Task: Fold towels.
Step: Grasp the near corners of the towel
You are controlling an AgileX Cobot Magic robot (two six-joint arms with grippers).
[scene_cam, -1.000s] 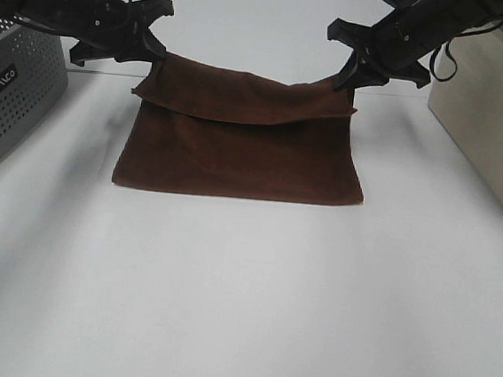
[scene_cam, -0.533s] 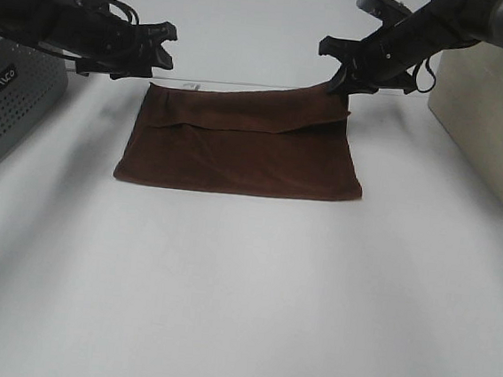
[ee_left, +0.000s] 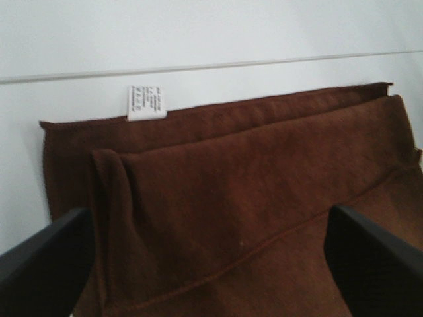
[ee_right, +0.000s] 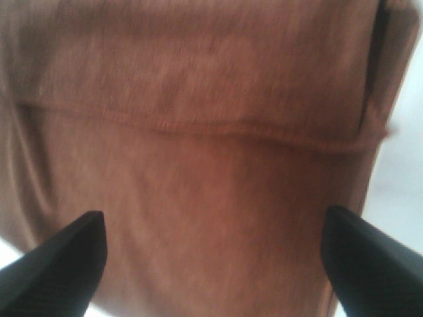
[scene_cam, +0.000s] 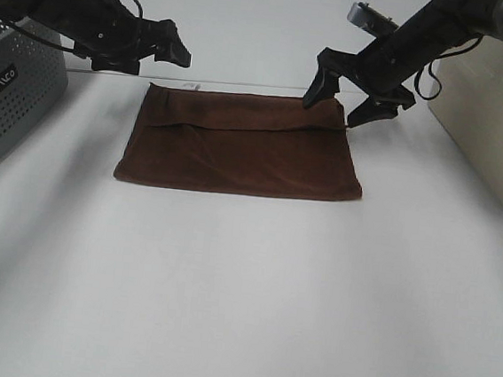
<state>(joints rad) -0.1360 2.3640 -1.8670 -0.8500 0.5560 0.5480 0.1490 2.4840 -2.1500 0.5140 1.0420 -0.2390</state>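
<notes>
Currently the towel [scene_cam: 237, 151] lies flat on the tabletop [scene_cam: 241, 294], centre-far, between a grey basket [scene_cam: 12, 85] at left and a beige bin [scene_cam: 490, 113] at right. A narrow flap is doubled over along its far edge. A white tag [ee_left: 146, 102] sticks out at the far-left corner.

Left gripper [scene_cam: 169, 45]: jaws spread wide, empty, hovering just beyond the far-left corner and clear of the cloth. Right gripper [scene_cam: 335, 109]: jaws also spread, empty, tips low over the far-right corner. They do not touch the cloth.

Risks, as judged from here:
- Flap is uneven. The left wrist view shows a raised ridge near the left end and layers that do not meet at the edge. Any further fold would likely carry that skew along.
- Right jaw tips sit close to the corner. A sideways move lower down could catch the soft pile and drag the corner open.
- Cloth is thin and layered. A pinch at a corner may take only the top layer, so the stack peels apart on lifting.
- Lopsided lift by the two arms would slide the whole towel.
</notes>
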